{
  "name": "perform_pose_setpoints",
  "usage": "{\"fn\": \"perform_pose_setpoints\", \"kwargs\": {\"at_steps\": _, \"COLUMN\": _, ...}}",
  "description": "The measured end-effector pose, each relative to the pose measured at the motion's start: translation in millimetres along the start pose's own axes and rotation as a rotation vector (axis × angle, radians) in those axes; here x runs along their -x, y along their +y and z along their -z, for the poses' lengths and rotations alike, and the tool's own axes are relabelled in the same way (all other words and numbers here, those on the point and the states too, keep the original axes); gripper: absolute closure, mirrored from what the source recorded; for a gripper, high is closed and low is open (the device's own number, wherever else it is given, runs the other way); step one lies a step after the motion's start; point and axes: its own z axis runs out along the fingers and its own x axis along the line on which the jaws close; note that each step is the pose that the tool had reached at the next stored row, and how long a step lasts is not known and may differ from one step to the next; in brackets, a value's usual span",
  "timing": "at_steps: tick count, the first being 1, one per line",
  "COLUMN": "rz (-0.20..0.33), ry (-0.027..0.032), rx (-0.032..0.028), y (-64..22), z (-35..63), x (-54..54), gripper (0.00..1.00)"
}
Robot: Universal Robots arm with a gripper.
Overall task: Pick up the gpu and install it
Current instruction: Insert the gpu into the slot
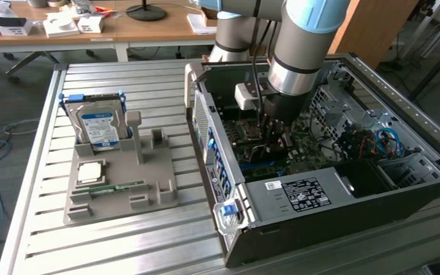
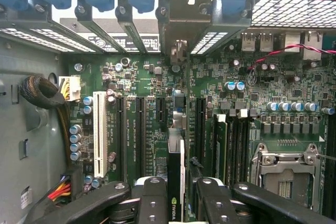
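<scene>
My gripper (image 2: 178, 190) is shut on the gpu (image 2: 176, 153), a thin dark card seen edge-on between the two black fingers (image 2: 152, 198), with a green logo on its near edge. The card stands upright over the green motherboard (image 2: 136, 85), in line with the long black slots beside the white slot (image 2: 100, 135). Whether it touches a slot I cannot tell. Its far end points toward the metal bracket (image 2: 184, 22) at the rear slot openings. In the exterior view my gripper (image 1: 274, 137) reaches down inside the open computer case (image 1: 342, 223).
A grey fixture (image 1: 155, 192) on the slatted table holds a silver hard drive (image 1: 98, 123), a square chip (image 1: 90, 172) and a green memory stick (image 1: 121, 187). Inside the case are a labelled power supply (image 1: 304, 195), blue cables (image 1: 388, 140) and the processor socket (image 2: 283, 171).
</scene>
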Motion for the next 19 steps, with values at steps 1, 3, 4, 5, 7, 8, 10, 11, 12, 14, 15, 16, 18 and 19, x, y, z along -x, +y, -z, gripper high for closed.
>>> {"fn": "perform_pose_setpoints", "kwargs": {"at_steps": 1, "rz": 0.0, "ry": 0.0001, "rx": -0.0006, "y": 0.6, "z": 0.0, "x": 0.0, "gripper": 0.74}}
{"fn": "perform_pose_setpoints", "kwargs": {"at_steps": 3, "rz": 0.0, "ry": 0.0001, "rx": -0.0014, "y": 1.0, "z": 0.0, "x": 0.0, "gripper": 0.74}}
{"fn": "perform_pose_setpoints", "kwargs": {"at_steps": 4, "rz": 0.0, "ry": 0.0, "rx": -0.0014, "y": 1.0, "z": 0.0, "x": 0.0, "gripper": 0.74}}
{"fn": "perform_pose_setpoints", "kwargs": {"at_steps": 5, "rz": 0.0, "ry": 0.0001, "rx": -0.0015, "y": 1.1, "z": 0.0, "x": 0.0, "gripper": 0.74}}
{"fn": "perform_pose_setpoints", "kwargs": {"at_steps": 7, "rz": 0.0, "ry": 0.0001, "rx": -0.0014, "y": 1.1, "z": 0.0, "x": 0.0, "gripper": 0.74}}
{"fn": "perform_pose_setpoints", "kwargs": {"at_steps": 8, "rz": 0.0, "ry": 0.0001, "rx": -0.0014, "y": 1.1, "z": 0.0, "x": 0.0, "gripper": 0.74}}
{"fn": "perform_pose_setpoints", "kwargs": {"at_steps": 10, "rz": 0.0, "ry": 0.0, "rx": -0.0014, "y": 1.0, "z": 0.0, "x": 0.0, "gripper": 0.74}}
{"fn": "perform_pose_setpoints", "kwargs": {"at_steps": 11, "rz": 0.0, "ry": 0.0001, "rx": -0.0013, "y": 0.8, "z": 0.0, "x": 0.0, "gripper": 0.74}}
{"fn": "perform_pose_setpoints", "kwargs": {"at_steps": 12, "rz": 0.0, "ry": 0.0, "rx": -0.0013, "y": 0.6, "z": 0.0, "x": 0.0, "gripper": 0.74}}
{"fn": "perform_pose_setpoints", "kwargs": {"at_steps": 14, "rz": 0.0, "ry": 0.0001, "rx": -0.0014, "y": -0.1, "z": 0.0, "x": 0.0, "gripper": 0.74}}
{"fn": "perform_pose_setpoints", "kwargs": {"at_steps": 15, "rz": 0.0, "ry": 0.0, "rx": -0.0014, "y": -0.1, "z": 0.0, "x": 0.0, "gripper": 0.74}}
{"fn": "perform_pose_setpoints", "kwargs": {"at_steps": 16, "rz": 0.0, "ry": 0.0, "rx": -0.0014, "y": -0.1, "z": 0.0, "x": 0.1, "gripper": 0.74}}
{"fn": "perform_pose_setpoints", "kwargs": {"at_steps": 18, "rz": 0.0, "ry": 0.0001, "rx": -0.0014, "y": -0.2, "z": 0.0, "x": 0.1, "gripper": 0.74}}
{"fn": "perform_pose_setpoints", "kwargs": {"at_steps": 19, "rz": 0.0, "ry": 0.0001, "rx": -0.0014, "y": -0.2, "z": 0.0, "x": 0.1, "gripper": 0.74}}
